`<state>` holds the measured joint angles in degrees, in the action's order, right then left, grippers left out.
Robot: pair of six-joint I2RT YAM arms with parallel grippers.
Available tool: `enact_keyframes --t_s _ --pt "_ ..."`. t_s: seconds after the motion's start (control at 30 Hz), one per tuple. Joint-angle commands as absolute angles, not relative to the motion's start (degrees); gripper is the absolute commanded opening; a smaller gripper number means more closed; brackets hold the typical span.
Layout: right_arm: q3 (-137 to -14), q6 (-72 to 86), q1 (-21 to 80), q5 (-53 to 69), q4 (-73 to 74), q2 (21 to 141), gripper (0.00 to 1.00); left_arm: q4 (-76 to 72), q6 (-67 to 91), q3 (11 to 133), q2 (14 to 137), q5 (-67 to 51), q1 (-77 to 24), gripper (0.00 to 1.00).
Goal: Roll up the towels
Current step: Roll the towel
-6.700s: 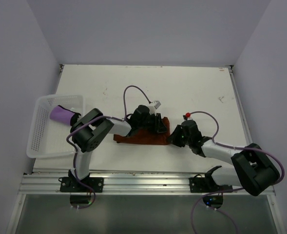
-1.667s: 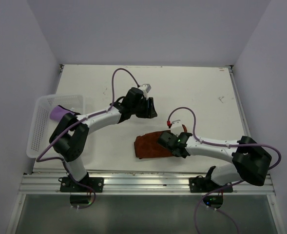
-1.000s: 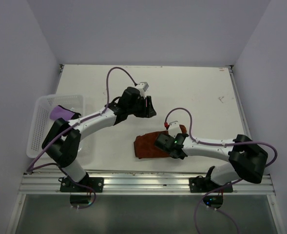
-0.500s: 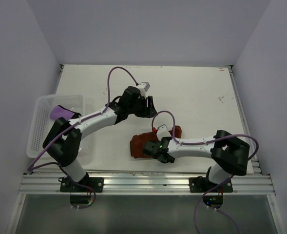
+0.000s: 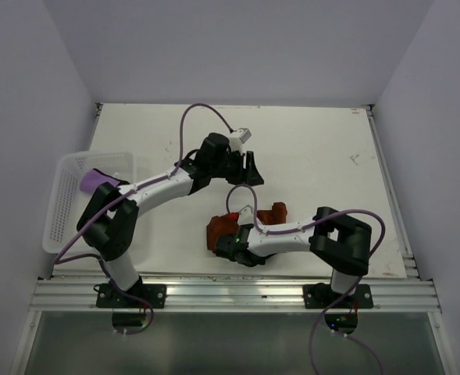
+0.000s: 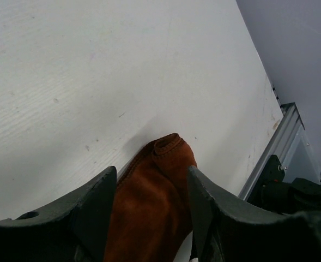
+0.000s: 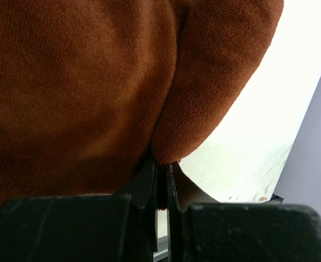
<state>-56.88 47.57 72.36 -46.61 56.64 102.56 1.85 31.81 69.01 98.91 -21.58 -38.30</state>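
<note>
top external view: the orange towel (image 5: pixel 273 212) lies on the counter (image 5: pixel 315 148) near its front edge, bunched into a short, thick lump rather than a neat cylinder. the right arm is stretched across it, with the right claw (image 5: pixel 230 248) down at its near left end. the left claw (image 5: pixel 254 173) hangs over bare counter just behind the towel, apart from it. the purple towel (image 5: pixel 97 183) sits as a compact bundle in the white basket (image 5: pixel 64 226) at the left edge. i judge that one rolled and put away, though it is too small here to be sure. left wrist view: the left claw has its fingers (image 6: pixel 95 207) spread wide and empty. between them, lower down, one rounded end of the orange towel (image 6: pixel 155 191) shows a curled hem on the counter. right wrist view: orange cloth fills nearly the whole picture, and the right claw (image 7: pixel 161 176) is clenched on a thin fold at the lower edge of it, jaws pressed together with cloth between. my reading is that one towel is finished and the second is partly rolled. what is left is to tighten it into a proper roll, let go, and probably place it in the basket.
</note>
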Motion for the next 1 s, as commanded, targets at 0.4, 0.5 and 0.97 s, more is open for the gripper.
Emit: enact_keyframes --t_s 0.4,0.5,0.97 --pt "-62.49 48.43 74.53 -48.17 60.03 109.86 0.0 -8.0 26.63 75.57 107.39 -42.17 -40.34 0.54" --pt "-62.23 48.78 74.71 -47.81 59.85 110.13 0.0 -5.54 25.14 79.0 109.94 -44.03 -40.96 0.52" --pt "-61.79 48.34 74.88 -46.23 58.27 111.88 0.0 -0.7 21.88 81.83 117.24 -47.46 -46.23 0.42"
